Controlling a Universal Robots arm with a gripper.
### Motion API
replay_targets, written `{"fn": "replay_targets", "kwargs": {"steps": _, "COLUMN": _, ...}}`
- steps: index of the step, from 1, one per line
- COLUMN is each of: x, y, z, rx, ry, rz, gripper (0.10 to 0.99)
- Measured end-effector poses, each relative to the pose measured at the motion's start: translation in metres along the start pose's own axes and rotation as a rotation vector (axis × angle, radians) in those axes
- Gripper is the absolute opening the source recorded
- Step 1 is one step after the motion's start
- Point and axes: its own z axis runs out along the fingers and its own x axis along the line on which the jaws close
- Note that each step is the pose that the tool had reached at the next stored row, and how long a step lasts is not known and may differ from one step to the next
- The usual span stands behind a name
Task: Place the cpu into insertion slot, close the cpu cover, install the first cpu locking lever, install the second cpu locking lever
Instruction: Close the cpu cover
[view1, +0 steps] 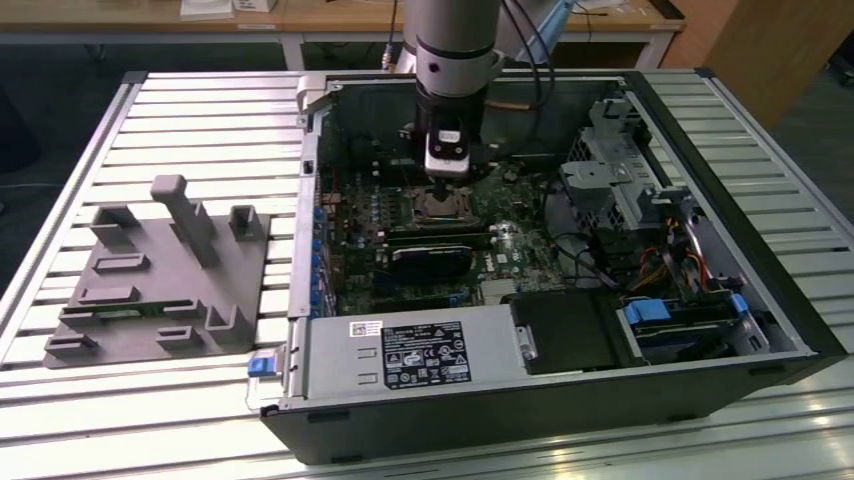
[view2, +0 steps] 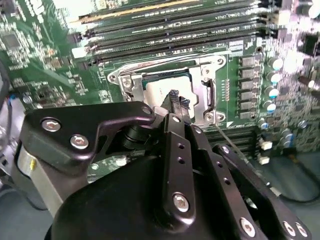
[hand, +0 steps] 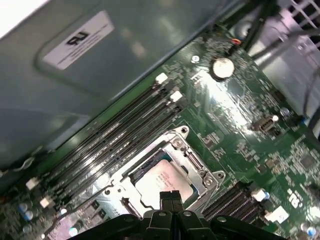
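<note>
Surface: a ribbed aluminium table (view1: 160, 110) carries an open computer case (view1: 561, 410) laid flat; a grey moulded fixture (view1: 160, 270) lies well apart from the insertion slot, toward the exterior view's left.
Insertion slot: the insertion slot (view1: 438, 207) is set in a glossy green circuit board (hand: 240, 130). It is a square socket with a bright metal rim, and long black memory slots (view2: 175, 30) run just beside it.
Cpu: the cpu (view2: 157, 92) is seated in the insertion slot, and its pale, matt metal face is seen through the frame.
Cpu cover: the cpu cover (hand: 200, 175), a thin stamped silvery frame with a cut-out centre, appears to be laid down over the insertion slot. Whether it is locked cannot be told.
Lever: a thin wire rod (view2: 231, 144) is seen slanting away from one corner of the insertion slot. It is judged to be a locking lever; whether it is hooked cannot be told.
Gripper: the gripper (view2: 177, 102) is held directly over the insertion slot. Its jaws are brought together with nothing seen between them, and the tips are at or just above the cpu face. Contact cannot be confirmed.
Handling: the cpu is judged light, stiff and fragile, to be taken only by its edges. The cpu cover is judged springy sheet metal, best pressed on its flat rim. The wire rod is judged stiff, sprung and slippery, best pushed near its bent end.
</note>
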Motion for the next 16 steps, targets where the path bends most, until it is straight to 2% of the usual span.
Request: {"fn": "replay_targets", "kwargs": {"steps": 16, "x": 0.0000, "y": -0.0001, "z": 0.0034, "rx": -0.001, "ry": 0.0112, "rz": -0.290, "gripper": 0.106}}
